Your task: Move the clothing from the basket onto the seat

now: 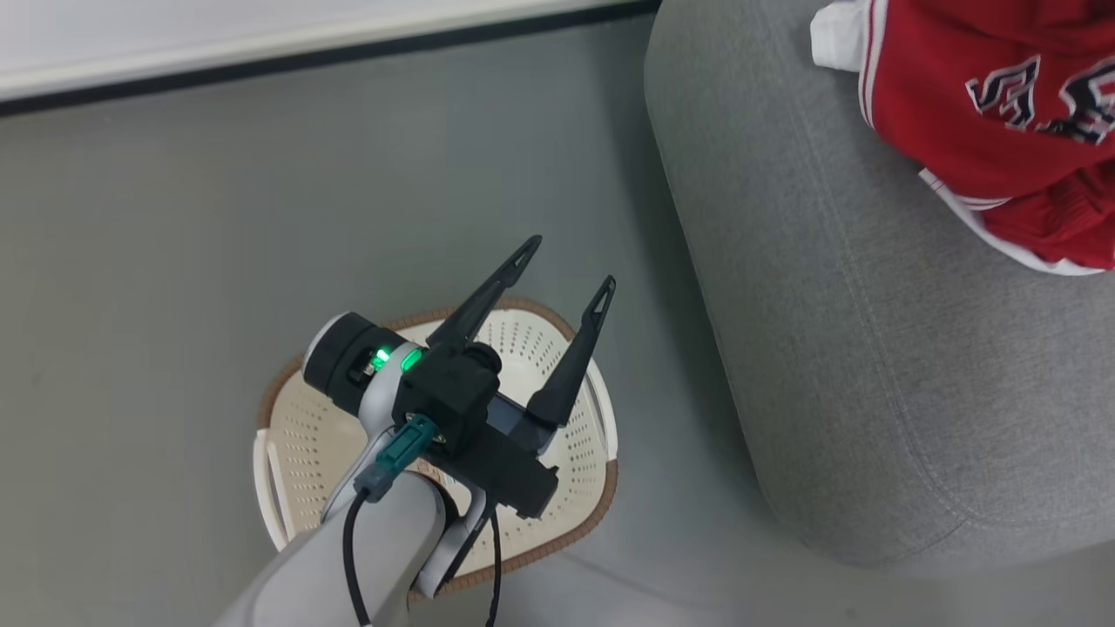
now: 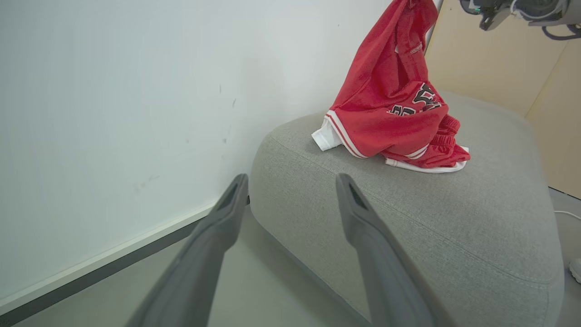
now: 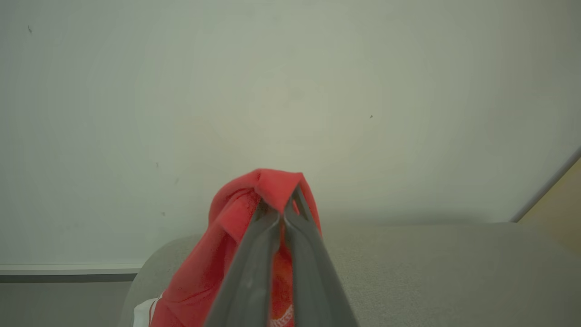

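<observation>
Red clothing (image 1: 984, 113) with white trim and dark lettering lies on the grey seat (image 1: 854, 331) at the upper right. Seen from the left wrist, the clothing (image 2: 390, 109) is pulled up into a peak above the seat (image 2: 454, 218), its lower part resting on the cushion. My right gripper (image 3: 280, 206) is shut on a fold of the clothing (image 3: 227, 259) held over the seat (image 3: 431, 268). My left gripper (image 1: 566, 270) hovers open and empty over the cream basket (image 1: 305, 435), which shows no clothing in its visible parts.
The basket stands on the grey floor (image 1: 174, 261) just left of the seat. A white wall with a dark baseboard (image 1: 305, 61) runs behind. Beige panels (image 2: 508, 63) stand beyond the seat, and a white cable (image 2: 567, 213) lies on the floor there.
</observation>
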